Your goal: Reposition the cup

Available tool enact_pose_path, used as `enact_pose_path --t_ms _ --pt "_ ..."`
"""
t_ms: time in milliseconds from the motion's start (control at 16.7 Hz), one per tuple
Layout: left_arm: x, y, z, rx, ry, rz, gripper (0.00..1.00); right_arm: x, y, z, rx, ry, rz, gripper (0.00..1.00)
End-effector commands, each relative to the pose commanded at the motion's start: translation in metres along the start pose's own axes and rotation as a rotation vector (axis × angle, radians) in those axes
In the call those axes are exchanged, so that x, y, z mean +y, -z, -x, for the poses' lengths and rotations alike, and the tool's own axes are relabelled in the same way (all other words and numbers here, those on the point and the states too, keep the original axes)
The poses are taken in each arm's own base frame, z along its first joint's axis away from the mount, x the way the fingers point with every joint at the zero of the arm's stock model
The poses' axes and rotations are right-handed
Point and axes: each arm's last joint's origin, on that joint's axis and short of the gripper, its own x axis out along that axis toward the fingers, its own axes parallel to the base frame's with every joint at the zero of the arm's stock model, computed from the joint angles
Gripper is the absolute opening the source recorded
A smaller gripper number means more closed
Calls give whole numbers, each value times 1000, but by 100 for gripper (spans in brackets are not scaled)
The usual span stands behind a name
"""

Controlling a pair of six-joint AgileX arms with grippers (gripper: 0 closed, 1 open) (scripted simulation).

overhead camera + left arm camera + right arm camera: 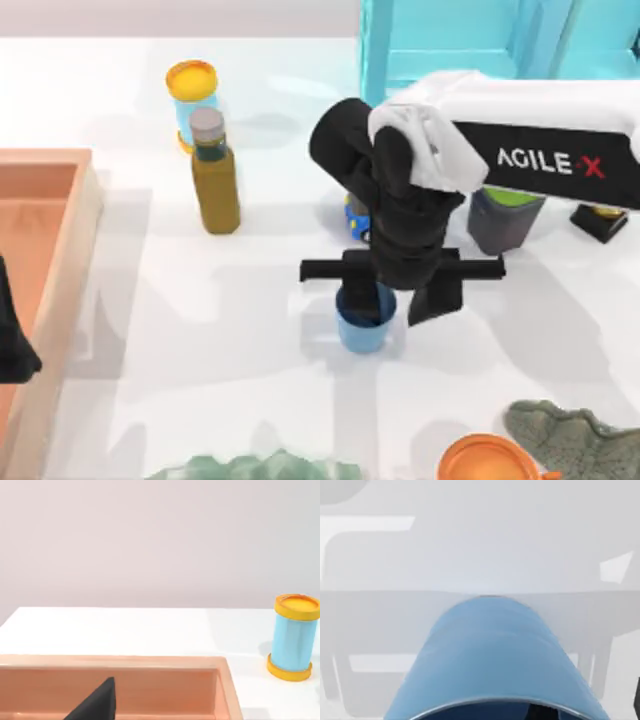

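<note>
Top view: the cup [363, 322] stands upright on the white worktop [200, 340], slightly toward five o'clock from the middle, its long axis vertical and its open mouth facing up. The right gripper [372, 300] is at the cup's rim, at its twelve o'clock edge, with the arm's black wrist and crossbar covering the fingers; whether the jaws are spread or closed on the cup wall cannot be told. The left gripper [12, 345] sits parked at nine o'clock over the wooden tray [70, 240], well apart from the cup, so the right arm is plainly the nearer. An olive bottle [214, 175] and a light-blue cylinder [192, 100] stand toward eleven o'clock; an orange bowl [487, 460] lies at five o'clock. Left wrist view: the tray's [150, 661] rim, a dark fingertip [97, 705] above its floor, and the cylinder [294, 637] beyond it on the worktop. Right wrist view: the cup's [492, 655] blue wall looms just beneath the camera, its rim near the frame edge. Judged from this, the right jaws are already at the cup, with one finger inside its mouth.
</note>
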Motion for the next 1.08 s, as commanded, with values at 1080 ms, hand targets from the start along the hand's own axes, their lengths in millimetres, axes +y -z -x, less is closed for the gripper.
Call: enact_pose_path --t_ms 1080 --pt "0 0 0 0 0 0 100 -28 -7 27 -47 -24 37 0"
